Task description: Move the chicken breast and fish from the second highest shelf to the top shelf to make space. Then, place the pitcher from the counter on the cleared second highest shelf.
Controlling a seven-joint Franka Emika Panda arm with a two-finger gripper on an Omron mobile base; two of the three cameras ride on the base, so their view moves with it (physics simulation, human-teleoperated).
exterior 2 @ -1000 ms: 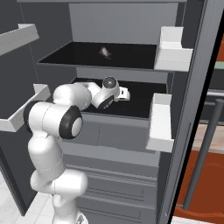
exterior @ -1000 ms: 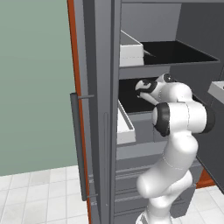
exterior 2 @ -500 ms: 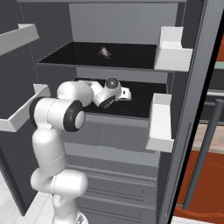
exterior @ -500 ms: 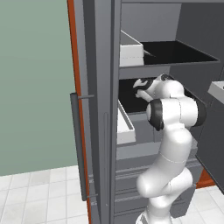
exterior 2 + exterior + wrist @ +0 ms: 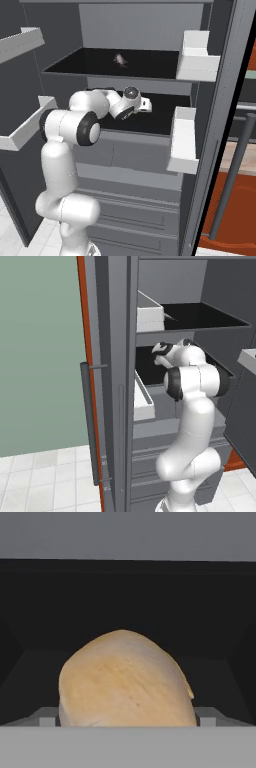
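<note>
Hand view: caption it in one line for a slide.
Close-up of the tan chicken breast on the black second highest shelf, sitting between the gripper's spread fingertips.

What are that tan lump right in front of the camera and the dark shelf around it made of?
The chicken breast looks like raw meat: pale tan-orange, smooth, softly rounded, faintly mottled, with a dull sheen. Being rendered, it could as well pass for dough. The second highest shelf looks like a hard, flat black panel, matte with no reflections; plastic or painted metal, I cannot tell which.
</note>
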